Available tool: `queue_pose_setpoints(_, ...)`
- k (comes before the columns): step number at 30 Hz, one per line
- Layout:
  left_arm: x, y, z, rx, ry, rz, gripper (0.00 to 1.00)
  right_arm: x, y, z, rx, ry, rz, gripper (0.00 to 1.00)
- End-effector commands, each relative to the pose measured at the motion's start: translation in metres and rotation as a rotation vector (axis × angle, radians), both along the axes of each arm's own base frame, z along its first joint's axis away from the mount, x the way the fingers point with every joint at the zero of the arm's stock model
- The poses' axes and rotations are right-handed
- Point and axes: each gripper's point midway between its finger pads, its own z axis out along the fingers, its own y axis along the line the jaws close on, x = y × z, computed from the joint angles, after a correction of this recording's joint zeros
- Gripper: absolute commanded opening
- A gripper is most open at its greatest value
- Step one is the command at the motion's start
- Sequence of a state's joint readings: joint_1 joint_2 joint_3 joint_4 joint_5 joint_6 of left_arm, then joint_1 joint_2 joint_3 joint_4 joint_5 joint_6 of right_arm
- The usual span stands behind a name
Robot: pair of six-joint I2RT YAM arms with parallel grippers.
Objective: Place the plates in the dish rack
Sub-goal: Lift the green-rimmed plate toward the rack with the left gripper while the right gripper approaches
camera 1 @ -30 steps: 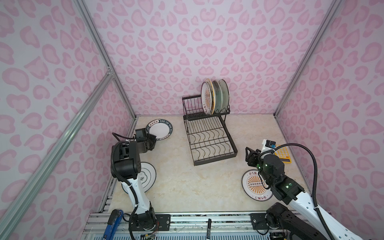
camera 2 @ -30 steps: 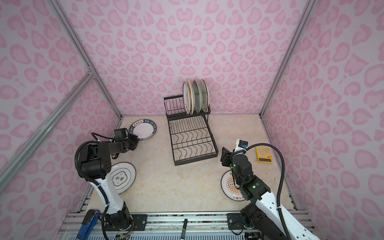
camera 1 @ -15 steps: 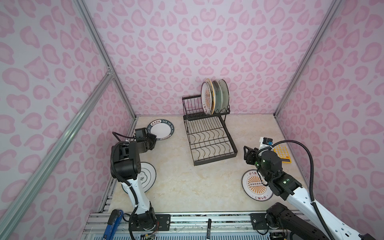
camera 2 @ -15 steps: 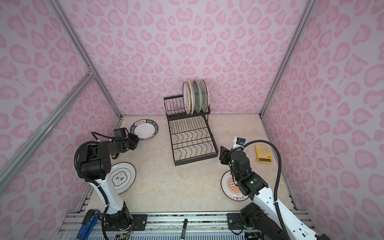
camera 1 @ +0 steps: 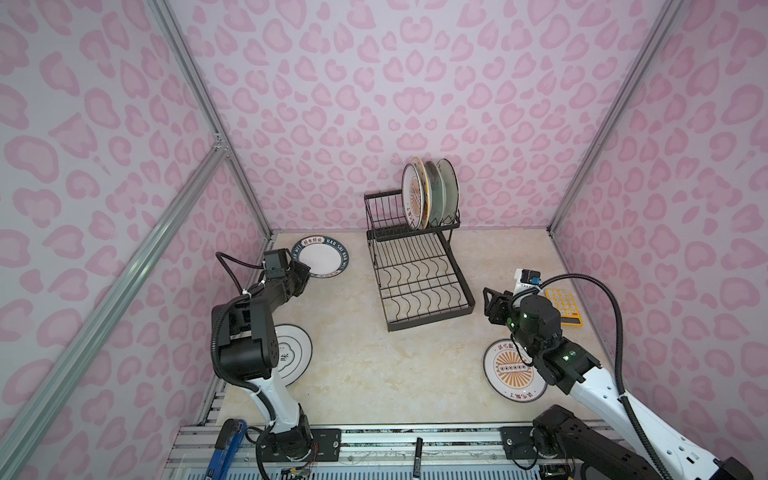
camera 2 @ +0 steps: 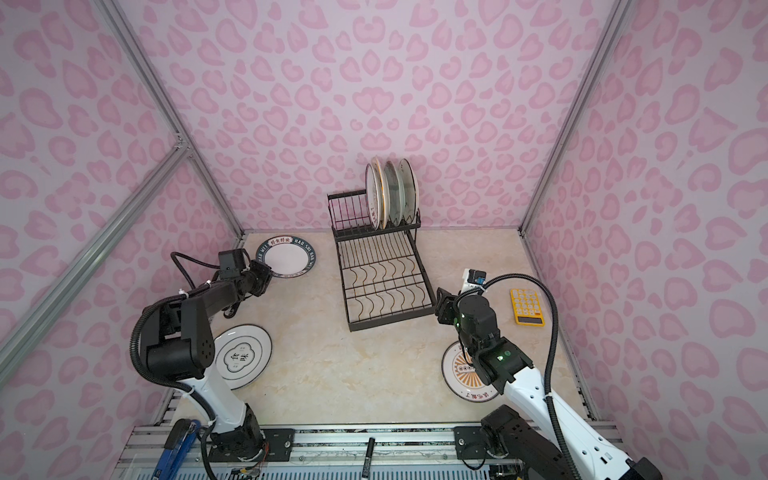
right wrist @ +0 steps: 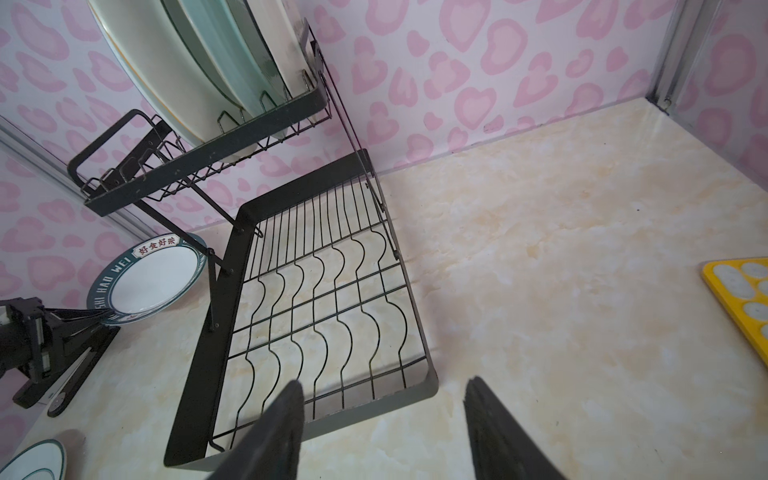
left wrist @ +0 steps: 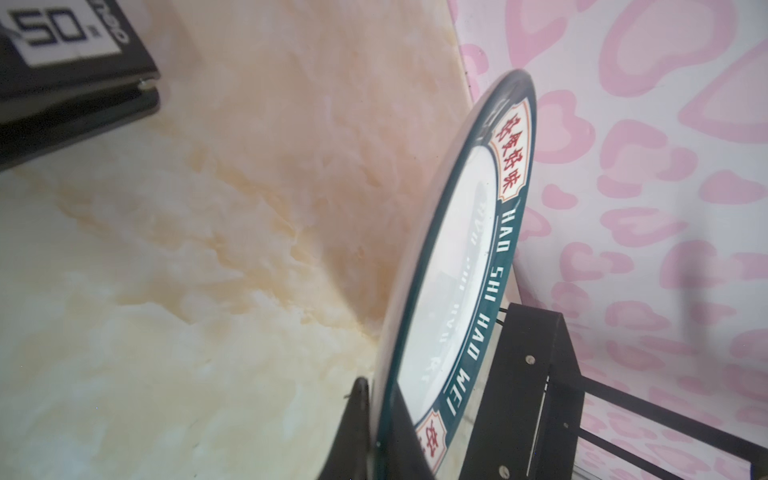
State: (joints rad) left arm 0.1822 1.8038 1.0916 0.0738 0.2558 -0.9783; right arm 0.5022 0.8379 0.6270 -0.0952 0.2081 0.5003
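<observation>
My left gripper is shut on the near rim of the plate with the dark lettered rim at the back left. The black wire dish rack stands at the back middle. Four plates stand upright in its upper tier; its lower tray holds nothing. My right gripper hangs open and empty by the rack's front right corner. An orange-sunburst plate lies partly under my right arm.
A white plate with a dark centre mark lies at the front left beside my left arm. A yellow calculator sits by the right wall. Pink-patterned walls close three sides.
My right arm has shifted slightly left and back, towards the rack's front right corner. The left gripper has stayed on the lettered plate's rim and squeezed a touch tighter.
</observation>
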Motion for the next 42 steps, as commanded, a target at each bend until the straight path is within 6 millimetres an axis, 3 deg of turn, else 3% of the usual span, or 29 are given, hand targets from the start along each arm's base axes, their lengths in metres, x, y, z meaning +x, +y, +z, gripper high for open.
queue_pose_setpoints(1,-0.003,-0.004,0.016,0.02,-0.041,-0.042,0.03,0.003,0.004,0.004,0.006,-0.015,0.015,0.61)
queue_pose_setpoints(13,-0.035,-0.02,0.041,0.022,-0.08,-0.115,0.03,0.015,0.016,-0.003,0.008,0.011,0.041,0.62)
queue_pose_setpoints(26,-0.073,-0.037,0.081,0.038,-0.15,-0.189,0.03,0.028,0.033,-0.008,0.009,0.037,0.076,0.63)
queue_pose_setpoints(42,-0.098,-0.059,0.145,0.064,-0.281,-0.32,0.03,0.034,0.047,-0.005,0.007,0.046,0.105,0.64)
